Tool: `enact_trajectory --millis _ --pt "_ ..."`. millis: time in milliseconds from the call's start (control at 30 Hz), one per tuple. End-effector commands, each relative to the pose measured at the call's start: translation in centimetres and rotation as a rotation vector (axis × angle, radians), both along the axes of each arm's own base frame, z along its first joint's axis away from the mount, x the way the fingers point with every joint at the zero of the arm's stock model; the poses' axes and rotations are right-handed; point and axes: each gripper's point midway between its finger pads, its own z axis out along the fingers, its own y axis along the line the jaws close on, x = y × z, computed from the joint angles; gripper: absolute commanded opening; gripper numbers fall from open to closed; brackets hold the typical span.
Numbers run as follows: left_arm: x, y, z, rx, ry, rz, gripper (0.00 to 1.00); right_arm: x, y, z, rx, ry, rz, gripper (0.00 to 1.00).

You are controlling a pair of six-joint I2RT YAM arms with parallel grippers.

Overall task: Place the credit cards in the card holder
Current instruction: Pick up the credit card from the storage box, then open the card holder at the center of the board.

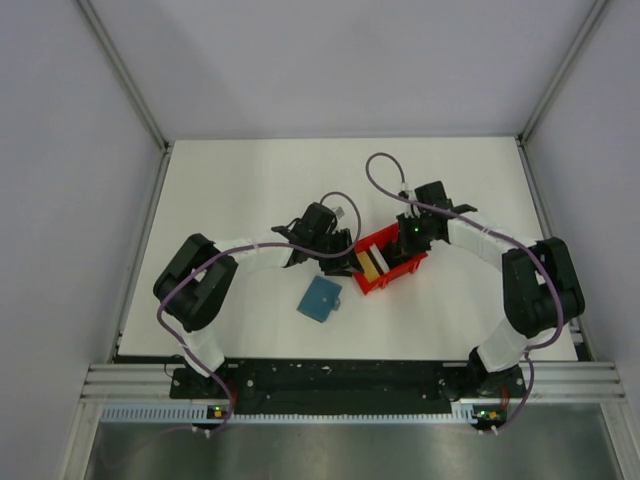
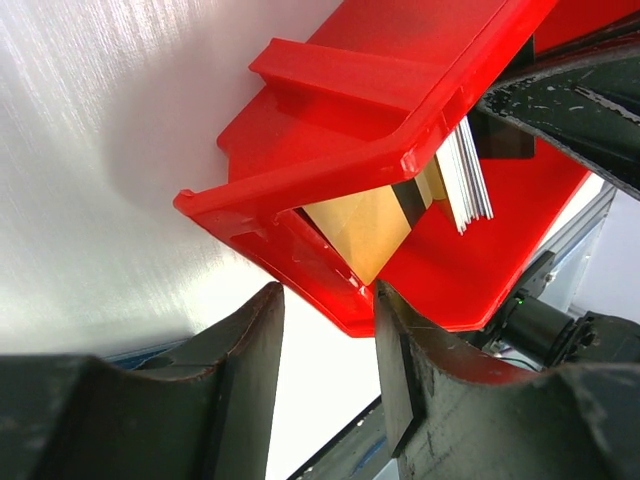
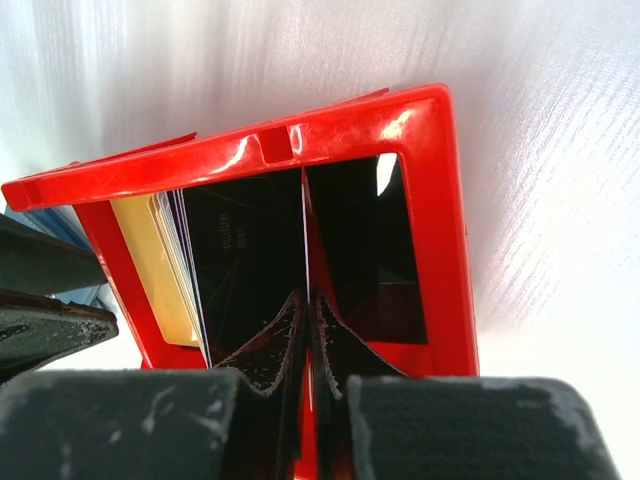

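Note:
The credit cards (image 1: 372, 262) stand on edge in a red bin (image 1: 392, 268) at the table's middle. The right wrist view shows a gold card (image 3: 165, 270), a thin stack and a black card (image 3: 245, 250). My right gripper (image 1: 408, 243) reaches into the bin, and its jaws (image 3: 308, 295) are shut on one card seen edge-on. My left gripper (image 1: 338, 255) is open at the bin's left end, and its fingertips (image 2: 325, 295) straddle the bin's corner (image 2: 345, 300). The gold card (image 2: 365, 230) and white card edges (image 2: 465, 180) show above it. The teal card holder (image 1: 320, 298) lies closed on the table, left of the bin.
The white table (image 1: 250, 200) is walled by grey panels at the back and sides. A metal rail (image 1: 340, 385) runs along the near edge by the arm bases. Cables loop above both wrists.

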Motion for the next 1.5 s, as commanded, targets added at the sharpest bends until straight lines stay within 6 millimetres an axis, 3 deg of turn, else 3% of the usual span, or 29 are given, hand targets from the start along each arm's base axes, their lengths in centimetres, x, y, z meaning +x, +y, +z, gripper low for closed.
enact_trajectory --millis 0,167,300,433,500,633,767,800,933,1133,1467 --pt "1.8 -0.2 3.1 -0.023 -0.118 0.010 0.47 1.4 0.9 5.2 0.054 -0.128 0.015 0.00" --pt "2.4 1.6 4.9 0.043 -0.214 0.047 0.55 1.3 0.7 10.2 0.092 -0.227 -0.017 0.00" --pt "2.8 2.7 6.0 0.084 -0.260 0.080 0.61 0.8 0.3 11.6 0.078 -0.253 -0.079 0.00" --pt "3.3 4.4 6.5 0.149 -0.288 0.140 0.66 0.1 0.3 13.0 -0.044 -0.329 -0.273 0.00" --pt "3.6 5.7 6.8 0.196 -0.299 0.192 0.70 -0.5 0.2 13.7 -0.078 -0.357 -0.386 0.00" --pt "3.6 10.3 6.6 0.355 -0.289 0.320 0.81 -1.4 -0.7 14.6 -0.250 -0.393 -0.529 0.00" --pt "2.9 14.4 5.8 0.390 -0.243 0.430 0.86 -2.4 2.5 14.4 -0.279 -0.426 -0.518 0.00" --pt "2.7 15.3 5.7 0.384 -0.235 0.451 0.97 -3.0 3.5 14.4 -0.298 -0.430 -0.501 0.00" --pt "1.1 18.5 4.5 0.407 -0.194 0.516 0.98 -4.3 6.8 13.4 -0.350 -0.431 -0.446 0.00" --pt "-1.4 20.8 3.1 0.419 -0.165 0.549 0.98 -6.2 11.2 12.6 -0.328 -0.436 -0.360 0.00" --pt "-4.3 22.9 0.9 0.448 -0.114 0.581 0.98 -8.9 16.4 9.8 -0.310 -0.370 -0.267 0.00"
